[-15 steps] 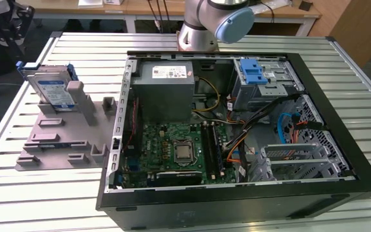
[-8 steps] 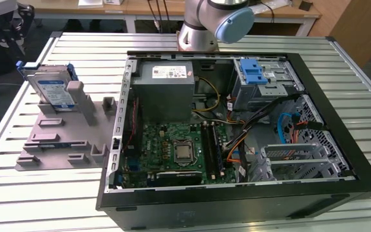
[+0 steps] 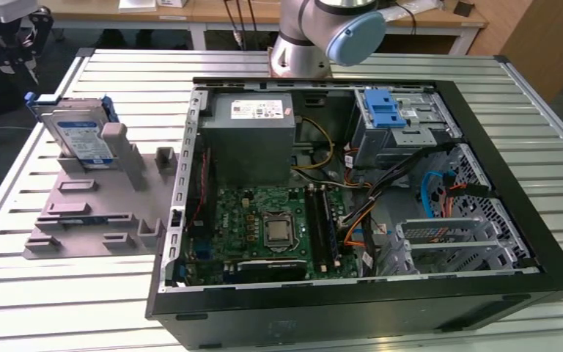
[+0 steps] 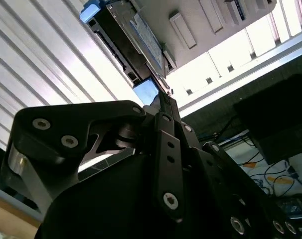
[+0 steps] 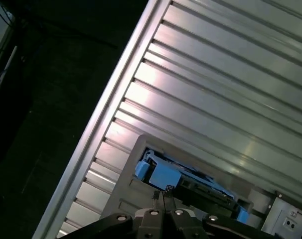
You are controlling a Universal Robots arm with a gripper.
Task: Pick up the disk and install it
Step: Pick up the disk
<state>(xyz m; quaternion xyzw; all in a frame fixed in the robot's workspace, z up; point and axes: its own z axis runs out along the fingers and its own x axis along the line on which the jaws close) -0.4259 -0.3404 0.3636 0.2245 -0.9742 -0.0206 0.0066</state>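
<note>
An open black computer case (image 3: 360, 315) lies on its side along the near edge of a slatted metal table (image 3: 56, 293). Its green motherboard (image 3: 262, 227) faces up. Farther in sit a grey power supply (image 3: 252, 139) and a drive cage (image 3: 399, 128) with a blue latch.

Beside the case, toward the exterior view's left, a grey fixture (image 3: 86, 213) rests flat on the table. The disk (image 3: 78, 136) stands on edge in the far end of that fixture, near the table's far corner at the exterior view's left. Its label faces the table's near edge and its blue carrier frame shows at the top corners. The arm (image 3: 311, 37) rises from the middle of the table's far edge, behind the case.

In the first wrist view the gripper (image 5: 160, 195) has its two slim fingers pressed together with nothing between them. Their tips are poised over one blue end of the disk (image 5: 166, 174), close to the table's long edge. In the second wrist view the gripper (image 4: 163, 97) points at the end of the disk (image 4: 141, 37), with the tips just beside its blue frame. Whether they touch it cannot be told.
</note>
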